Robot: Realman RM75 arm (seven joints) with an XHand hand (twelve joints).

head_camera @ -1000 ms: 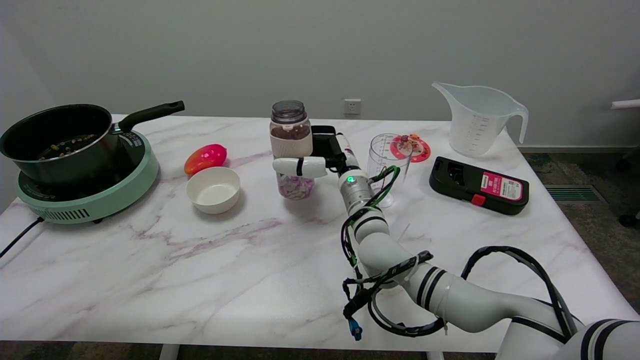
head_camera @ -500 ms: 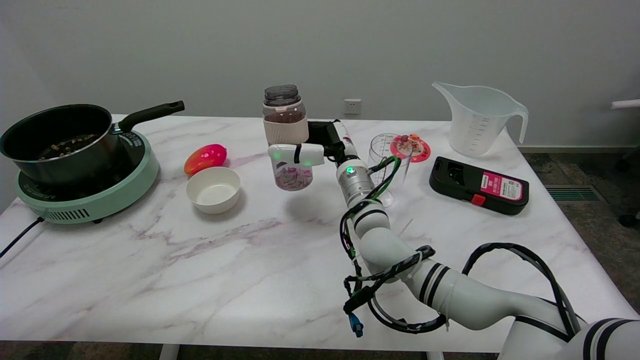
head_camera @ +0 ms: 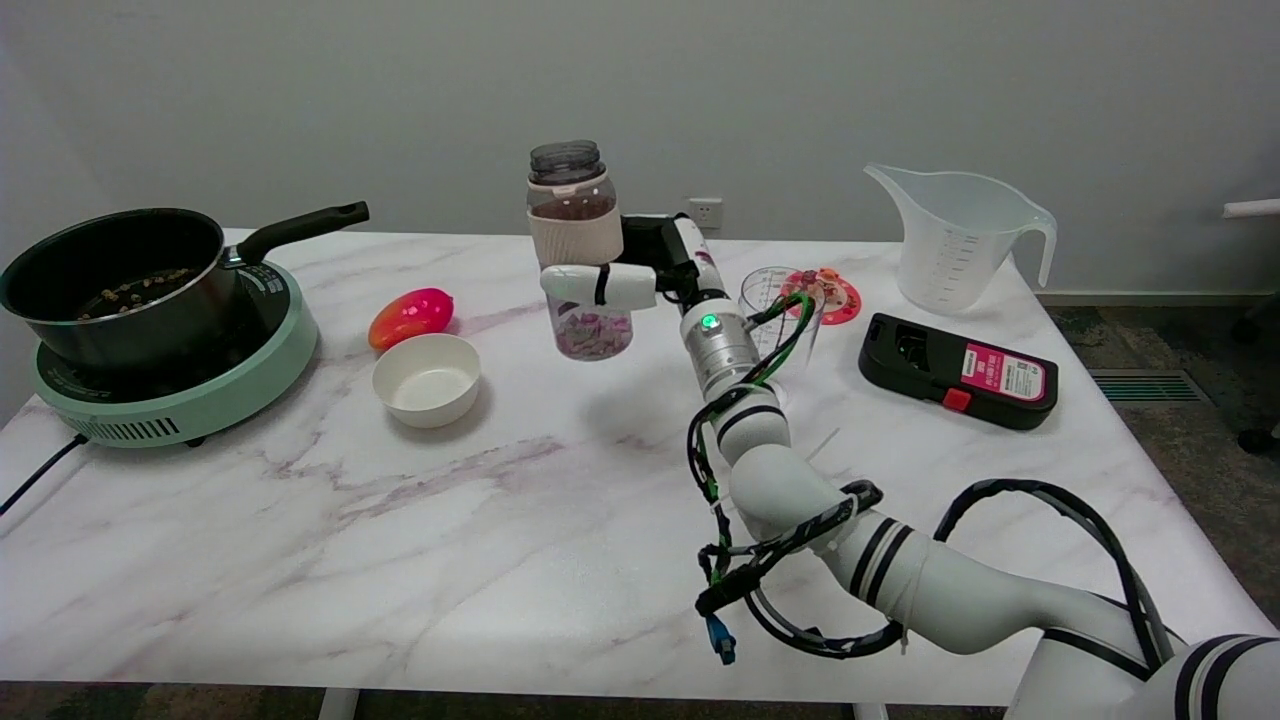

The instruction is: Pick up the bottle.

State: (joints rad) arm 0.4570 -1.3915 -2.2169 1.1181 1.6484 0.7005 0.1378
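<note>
The bottle (head_camera: pixel 578 240) is a clear jar with a dark lid, a beige sleeve round its middle and pinkish bits at its bottom. It hangs upright in the air above the marble table (head_camera: pixel 400 540), its base well off the surface. My right hand (head_camera: pixel 632 274) grips it from the right side, a white finger wrapped across its front below the sleeve. The arm reaches in from the lower right.
A white bowl (head_camera: pixel 427 378) and a red-orange fruit (head_camera: pixel 410 316) lie left of the bottle. A black pan (head_camera: pixel 120 280) sits on a green cooker (head_camera: pixel 190 385) at far left. A clear measuring cup (head_camera: pixel 775 310), pink disc (head_camera: pixel 825 295), black device (head_camera: pixel 958 370) and large jug (head_camera: pixel 955 240) stand to the right.
The hand has lifted the bottle straight up off the table, from standing on the surface to hanging clear above it. The arm has risen with it.
</note>
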